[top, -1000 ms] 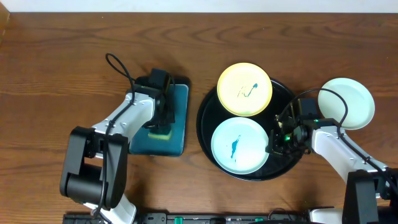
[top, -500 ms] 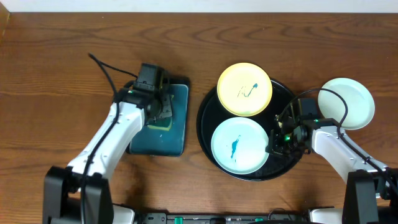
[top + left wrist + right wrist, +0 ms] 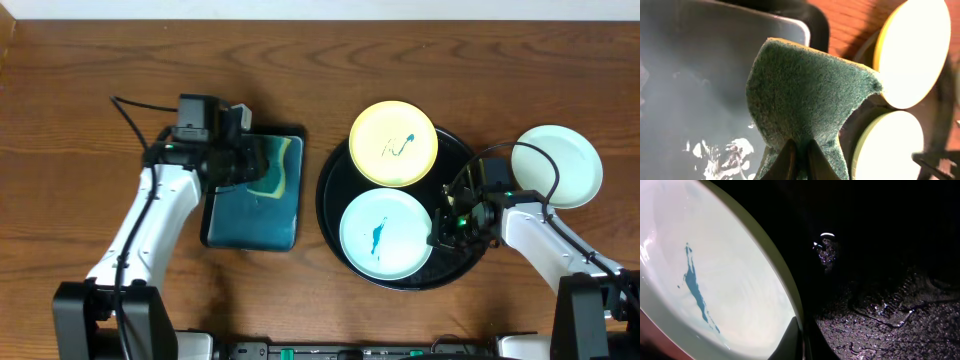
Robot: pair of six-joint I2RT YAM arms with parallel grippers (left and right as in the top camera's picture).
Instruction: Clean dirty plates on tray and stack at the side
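**Both jaws occupied**

The left jaws are clamped on a yellow-green scouring sponge (image 3: 810, 100), held over the rectangular teal tray (image 3: 250, 220). The right jaws pinch the rim of a scribbled mint-white round plate (image 3: 385, 235). It lies in the large glossy black round tray (image 3: 322, 200), beside a marked pale yellow round plate (image 3: 393, 143). Another mint-white plate (image 3: 558, 165) sits on the brown wood-grain counter (image 3: 100, 80), right of that tray.

Overhead: straight down from far off, taking in the whole table (image 3: 80, 90).
Left wrist: very close behind the sponge (image 3: 805, 95), facing the black tray (image 3: 860, 119).
Right wrist: hard against the scribbled mint plate (image 3: 715, 270) at its rim.
Shared: that plate shows in all three.
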